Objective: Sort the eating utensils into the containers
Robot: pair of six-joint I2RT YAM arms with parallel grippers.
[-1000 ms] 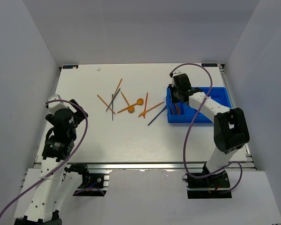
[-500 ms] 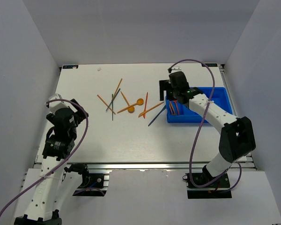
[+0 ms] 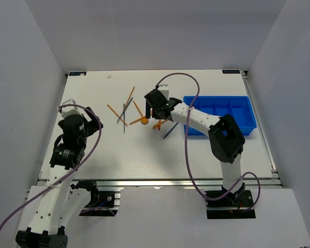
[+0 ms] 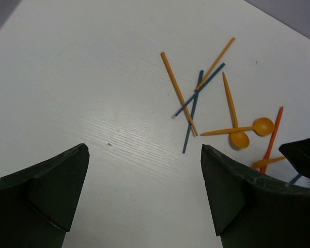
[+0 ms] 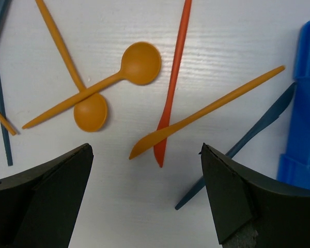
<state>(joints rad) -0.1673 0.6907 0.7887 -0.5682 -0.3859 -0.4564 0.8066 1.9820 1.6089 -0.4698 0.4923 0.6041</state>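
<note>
Loose eating utensils lie mid-table: crossed orange and dark blue sticks [image 3: 123, 111], two orange spoons [image 5: 141, 63], a red knife [image 5: 174, 82], an orange knife [image 5: 212, 107] and a dark blue knife [image 5: 250, 142]. The bright blue container tray [image 3: 237, 97] stands at the right; its left end is hidden by the right arm. My right gripper [image 3: 158, 109] hangs open over the spoons and knives, with the knife tips just ahead of its jaws [image 5: 144, 155] and nothing held. My left gripper [image 3: 94, 124] is open and empty over bare table [image 4: 143, 147], near the sticks [image 4: 192, 111].
White table with grey walls on three sides. Purple cables loop over both arms. The tray's edge [image 5: 306, 103] sits just right of the dark blue knife. The right gripper's dark body [image 4: 302, 155] shows at the edge of the left wrist view.
My right gripper opened at the tray's left end, then swung left to hover over the spoons and knives. The left arm shifted slightly forward toward the sticks.
</note>
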